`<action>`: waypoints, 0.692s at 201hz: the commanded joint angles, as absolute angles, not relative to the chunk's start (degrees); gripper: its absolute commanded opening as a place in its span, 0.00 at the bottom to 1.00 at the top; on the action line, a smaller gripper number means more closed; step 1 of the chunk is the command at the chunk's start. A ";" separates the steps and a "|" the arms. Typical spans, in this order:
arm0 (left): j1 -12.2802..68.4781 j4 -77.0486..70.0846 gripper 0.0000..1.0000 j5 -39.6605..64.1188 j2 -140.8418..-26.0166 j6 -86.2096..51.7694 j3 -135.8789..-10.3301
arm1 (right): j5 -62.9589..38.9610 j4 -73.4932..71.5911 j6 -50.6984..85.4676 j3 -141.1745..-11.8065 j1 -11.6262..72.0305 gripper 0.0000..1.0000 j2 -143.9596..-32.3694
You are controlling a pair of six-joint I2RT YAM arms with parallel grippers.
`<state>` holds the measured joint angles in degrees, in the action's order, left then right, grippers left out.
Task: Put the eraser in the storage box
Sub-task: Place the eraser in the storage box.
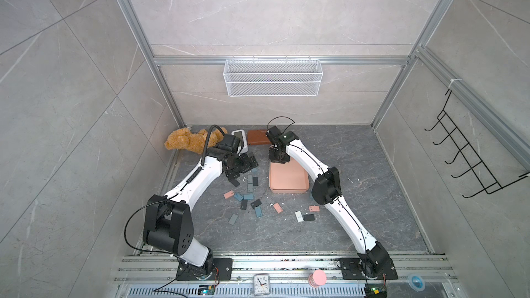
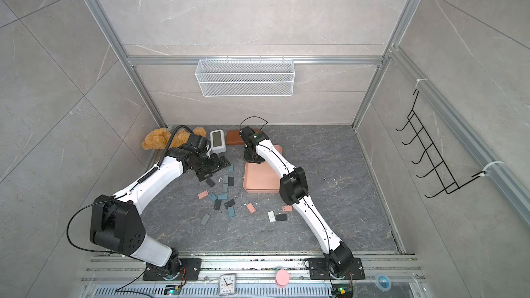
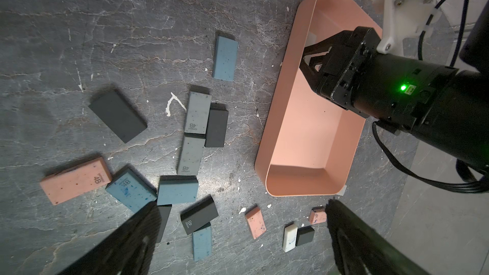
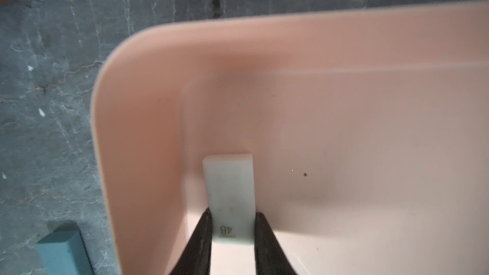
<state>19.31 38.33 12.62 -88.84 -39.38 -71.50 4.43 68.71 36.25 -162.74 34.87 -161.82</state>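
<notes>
The salmon-pink storage box [image 1: 289, 182] [image 2: 259, 180] lies right of centre on the dark floor. In the right wrist view my right gripper [image 4: 233, 212] is shut on a white eraser [image 4: 229, 194] marked 4B. It holds the eraser low inside the box, near a corner of its wall [image 4: 137, 107]. In both top views the right gripper [image 1: 277, 158] [image 2: 252, 157] is over the box's far end. My left gripper [image 3: 242, 205] [image 1: 241, 172] is open with nothing in it, above loose erasers left of the box [image 3: 304, 133].
Several blue, grey, black and pink erasers [image 1: 248, 196] are scattered left of and in front of the box. A brown case [image 1: 258, 137], a white device [image 1: 239, 136] and a plush bear [image 1: 186, 140] lie along the back wall. A wire basket [image 1: 272, 77] hangs above.
</notes>
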 commanded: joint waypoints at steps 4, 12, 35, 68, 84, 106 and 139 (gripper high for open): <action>19.33 39.70 1.00 13.00 -87.36 -37.39 -72.82 | 5.74 68.04 36.87 -163.39 34.82 0.26 -164.19; 19.34 39.81 1.00 12.89 -87.45 -37.17 -73.01 | 5.49 67.81 36.96 -163.39 34.86 0.26 -164.28; 19.34 39.90 1.00 12.76 -87.71 -36.92 -73.47 | 4.93 67.59 37.18 -163.39 34.89 0.27 -164.60; 19.42 39.90 1.00 12.91 -88.06 -37.07 -73.48 | 3.96 67.04 37.68 -163.61 34.89 0.30 -164.55; 19.41 39.94 1.00 12.87 -88.15 -37.04 -73.45 | 3.57 66.97 37.97 -164.07 34.88 0.33 -164.40; 19.42 39.88 1.00 12.79 -88.18 -37.31 -73.34 | 3.43 67.15 38.14 -164.62 34.80 0.36 -163.65; 19.42 39.56 1.00 12.55 -88.51 -38.27 -73.26 | 3.62 68.20 37.63 -164.62 34.54 0.43 -162.05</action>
